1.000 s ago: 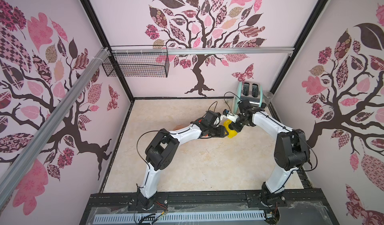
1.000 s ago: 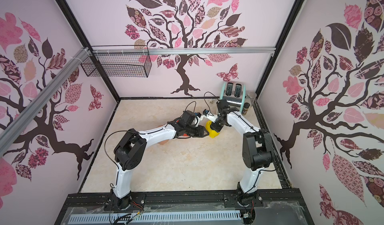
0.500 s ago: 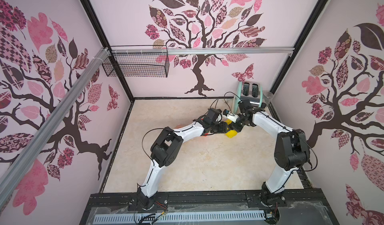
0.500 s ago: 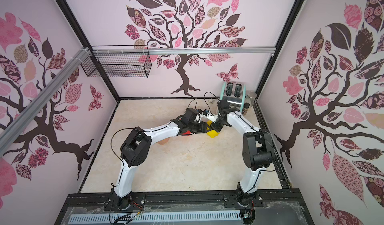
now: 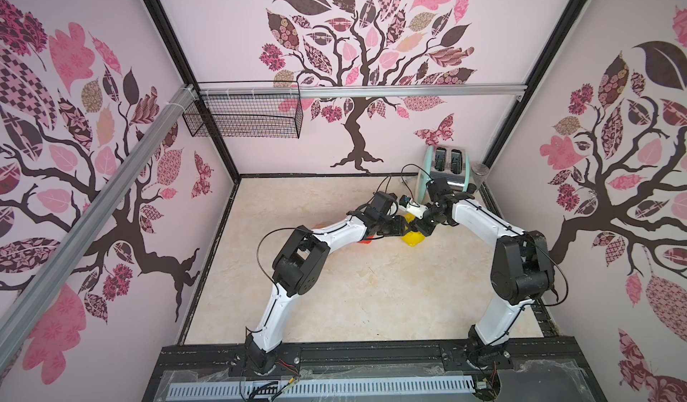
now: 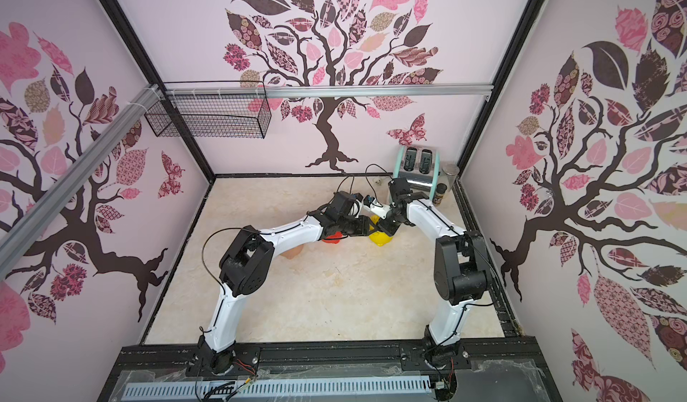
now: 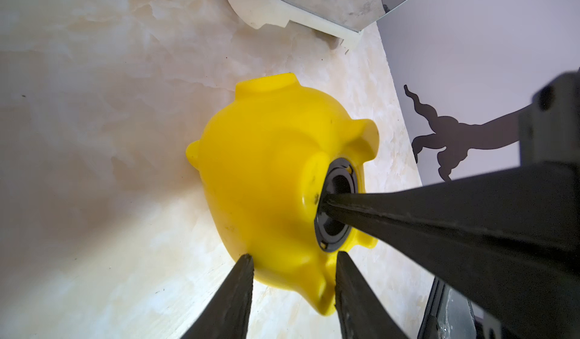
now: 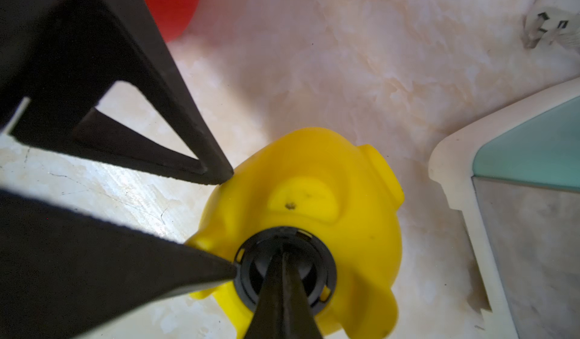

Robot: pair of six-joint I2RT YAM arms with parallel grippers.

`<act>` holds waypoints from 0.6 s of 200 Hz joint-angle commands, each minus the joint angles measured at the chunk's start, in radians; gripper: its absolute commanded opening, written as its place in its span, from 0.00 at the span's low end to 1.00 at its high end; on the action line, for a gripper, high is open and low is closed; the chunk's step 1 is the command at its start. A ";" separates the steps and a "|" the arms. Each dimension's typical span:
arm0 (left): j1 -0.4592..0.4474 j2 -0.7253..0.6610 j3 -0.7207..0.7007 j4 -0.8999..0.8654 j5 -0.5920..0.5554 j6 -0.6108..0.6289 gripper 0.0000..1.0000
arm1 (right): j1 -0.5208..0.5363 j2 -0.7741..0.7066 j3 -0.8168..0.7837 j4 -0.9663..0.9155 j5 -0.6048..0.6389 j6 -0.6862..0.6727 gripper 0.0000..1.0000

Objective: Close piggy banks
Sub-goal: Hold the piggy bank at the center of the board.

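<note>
I see the yellow pig belly-up near the toaster, a black plug in its hole. The red pig lies farther off and the peach pig farthest.

Walls: we see pale pink, tree decals.
Floor: we see cream marble, centre.
Basket: wire, upper left.

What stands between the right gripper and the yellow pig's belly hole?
Nothing visible. The right gripper, shut, presses into the black plug set in the belly hole of the yellow pig. The left gripper holds the pig from the side, off that path.
</note>
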 commanded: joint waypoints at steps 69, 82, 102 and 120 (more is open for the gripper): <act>-0.031 0.060 0.060 -0.062 0.000 0.043 0.39 | 0.002 0.053 -0.073 -0.080 -0.011 0.046 0.00; -0.032 0.060 0.060 -0.063 0.000 0.044 0.39 | 0.002 0.052 -0.073 -0.076 -0.012 0.055 0.00; -0.032 0.062 0.060 -0.063 0.000 0.045 0.39 | 0.000 0.052 -0.076 -0.067 -0.012 0.074 0.00; -0.034 0.062 0.060 -0.063 0.002 0.045 0.39 | -0.003 0.047 -0.085 -0.051 -0.012 0.098 0.00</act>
